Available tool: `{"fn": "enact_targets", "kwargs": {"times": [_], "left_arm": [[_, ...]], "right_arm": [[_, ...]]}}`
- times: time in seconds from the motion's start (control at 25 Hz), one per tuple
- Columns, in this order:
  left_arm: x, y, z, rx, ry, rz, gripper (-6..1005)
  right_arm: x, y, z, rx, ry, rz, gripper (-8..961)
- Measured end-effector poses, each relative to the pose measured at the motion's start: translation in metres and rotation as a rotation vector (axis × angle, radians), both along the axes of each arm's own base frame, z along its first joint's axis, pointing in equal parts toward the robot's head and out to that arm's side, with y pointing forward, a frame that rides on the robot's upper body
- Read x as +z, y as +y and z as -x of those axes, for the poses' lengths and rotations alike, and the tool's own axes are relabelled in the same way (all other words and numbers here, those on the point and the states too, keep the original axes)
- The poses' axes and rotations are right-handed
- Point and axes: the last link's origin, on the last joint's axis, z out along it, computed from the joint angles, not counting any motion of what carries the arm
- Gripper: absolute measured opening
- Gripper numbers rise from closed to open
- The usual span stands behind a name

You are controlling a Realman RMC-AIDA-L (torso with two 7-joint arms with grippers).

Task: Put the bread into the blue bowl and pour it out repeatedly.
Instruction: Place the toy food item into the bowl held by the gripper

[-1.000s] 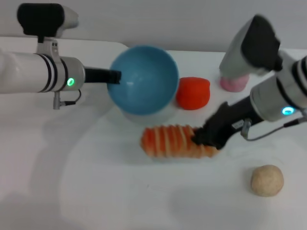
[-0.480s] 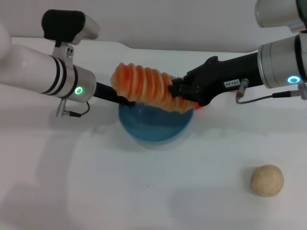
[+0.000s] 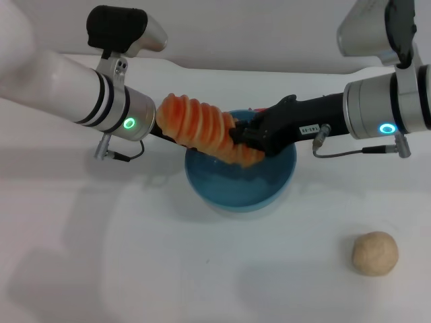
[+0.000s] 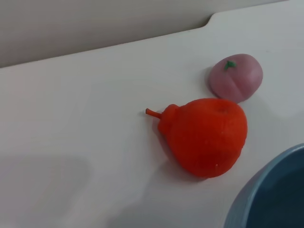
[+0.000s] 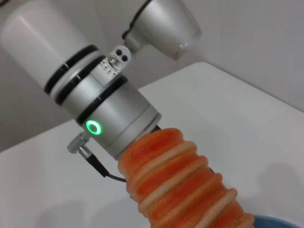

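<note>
We are at the loading step: the bread [image 3: 205, 129] is being carried in over the blue bowl [image 3: 240, 187] and has not yet been let go. We treat the bowl as the reference for all positions below.

The right gripper [image 3: 244, 140] is above the bowl's far rim, clenched on one end of the bread. The bread hangs tilted above the bowl, its held end over the bowl's mouth and its free end sticking out past the rim toward the left arm. No part of it appears to rest on the bowl floor. The left gripper [image 3: 167, 136] is at the bowl's left rim. The bread covers most of its fingers in the head view, but they are shut and most likely still grasping the rim.

In our judgement, the next move calls for lowering the held end into the bowl, then opening the right gripper and clearing it before any tipping.

The bread is a long orange-tan loaf with pale ridges across its length. It looks about as long as the bowl is wide, so we expect it to sit slanted against the wall.

Beyond the bowl lies a red fruit [image 4: 205, 136].
</note>
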Motion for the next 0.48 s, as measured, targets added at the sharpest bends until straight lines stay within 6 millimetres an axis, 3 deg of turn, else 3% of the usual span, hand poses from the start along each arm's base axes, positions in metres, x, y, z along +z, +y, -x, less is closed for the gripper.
{"fn": "enact_targets", "kwargs": {"times": [0.28, 0.48], "left_arm": [[0.0, 0.0, -0.001, -0.002, -0.001, 0.001, -1], [0.0, 0.001, 0.001, 0.003, 0.002, -0.003, 0]], "right_arm": [[0.001, -0.002, -0.013, -0.046, 0.018, -0.001, 105], [0.014, -0.004, -0.021, -0.079, 0.049, -0.038, 296]]}}
